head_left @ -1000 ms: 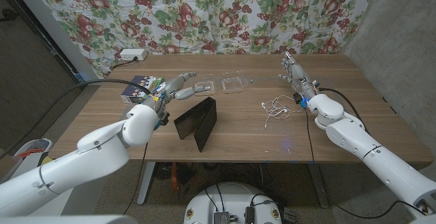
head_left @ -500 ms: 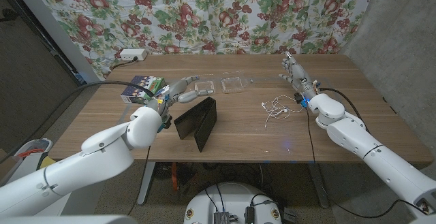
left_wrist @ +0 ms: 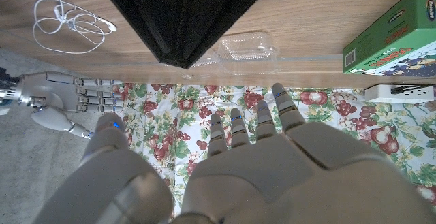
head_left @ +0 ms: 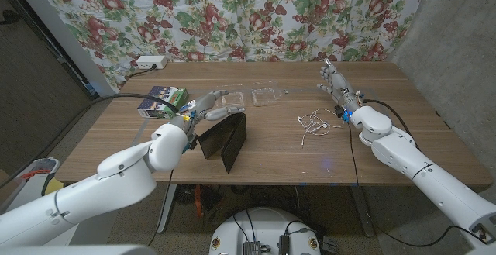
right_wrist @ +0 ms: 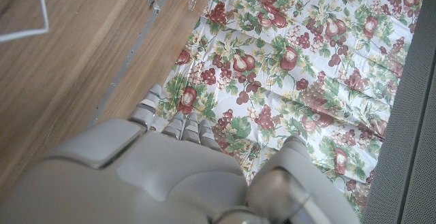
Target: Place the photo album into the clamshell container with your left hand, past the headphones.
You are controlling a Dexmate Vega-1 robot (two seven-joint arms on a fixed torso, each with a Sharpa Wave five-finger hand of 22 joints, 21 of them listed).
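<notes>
Head view: the left hand, fingers spread and holding nothing, is reaching over the photo album at frame centre-left; the grasp looks still to come. The album is standing tented on the surface, its long axis running lower left to upper right. The clamshell container is sitting just above it, the earphones to the right. The right hand is open and idle.

Left wrist view: the album is showing beyond the spread fingers; next they must close on its spine.

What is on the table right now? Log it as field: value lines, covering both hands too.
album: black photo album stands propped open like a tent, near table's middle
container: clear clamshell container, beyond the album
headphones: white wired headphones, right of the album
box: green box, far left
left hand: left hand holds nothing, fingers extended above the album's top edge
right hand: right hand holds nothing, fingers apart, beyond the headphones
</notes>
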